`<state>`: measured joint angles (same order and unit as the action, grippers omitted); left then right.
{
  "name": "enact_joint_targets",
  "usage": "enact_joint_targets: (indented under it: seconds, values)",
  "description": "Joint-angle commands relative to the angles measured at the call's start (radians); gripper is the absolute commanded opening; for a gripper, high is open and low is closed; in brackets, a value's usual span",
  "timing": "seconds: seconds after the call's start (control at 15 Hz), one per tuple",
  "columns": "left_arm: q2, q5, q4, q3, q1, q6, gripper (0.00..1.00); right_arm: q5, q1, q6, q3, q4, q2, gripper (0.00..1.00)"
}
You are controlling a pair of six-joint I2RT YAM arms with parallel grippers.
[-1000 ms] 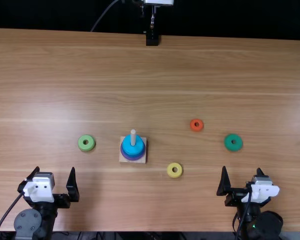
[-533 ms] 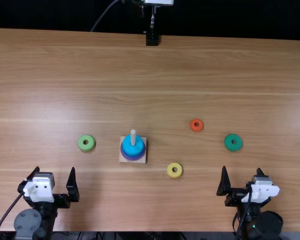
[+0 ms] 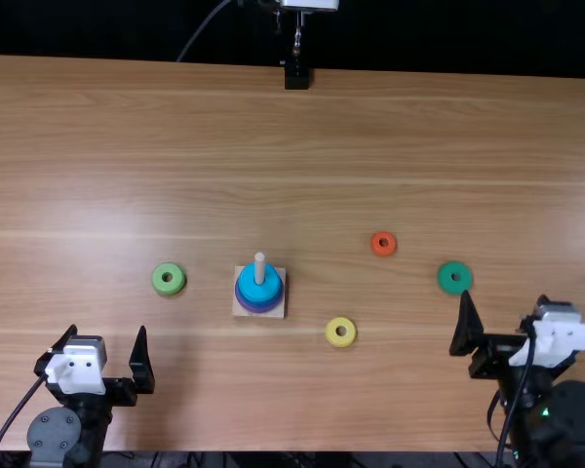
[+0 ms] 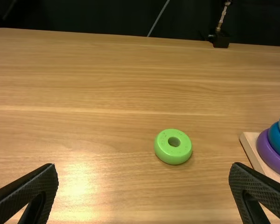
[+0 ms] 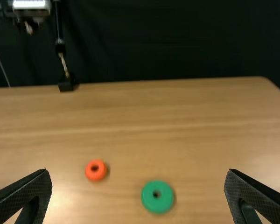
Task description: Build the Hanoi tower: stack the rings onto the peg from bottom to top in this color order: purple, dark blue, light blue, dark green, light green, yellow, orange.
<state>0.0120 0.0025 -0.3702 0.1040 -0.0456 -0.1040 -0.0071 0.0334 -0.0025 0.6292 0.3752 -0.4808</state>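
3 stacked rings (image 3: 259, 293) around 1 peg (image 3: 259, 268)

Left arm (image 3: 93, 417), right arm (image 3: 573, 419): black, white blocks (image 3: 76, 372), dark cables (image 3: 19, 409). Left: round grey cap (image 3: 55, 434), screws (image 3: 45, 419). Right: 1 green light (image 3: 545, 412).

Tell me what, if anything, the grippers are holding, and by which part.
Nothing is held: the left gripper and the right gripper both stand open with nothing between their fingers.
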Motion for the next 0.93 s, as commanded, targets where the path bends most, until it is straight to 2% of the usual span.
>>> enact_joint_targets:
  seconds: [0.0,0.27,0.53,0.87]
  values:
    - [-0.012,-0.006,-0.079,-0.104,0.007,0.016,1.0,0.005,0.005,-0.005,0.102,0.001,-0.105,1.0]
    - [-0.012,-0.006,-0.079,-0.104,0.007,0.016,1.0,0.013,0.005,0.006,0.253,0.033,-0.401,1.0]
    - [-0.012,-0.008,-0.079,-0.104,0.007,0.016,1.0,0.007,0.008,0.012,0.409,0.265,-0.742,1.0]
    - [-0.012,-0.006,-0.079,-0.104,0.007,0.016,1.0,0.013,0.028,0.01,0.458,0.272,-1.001,1.0]
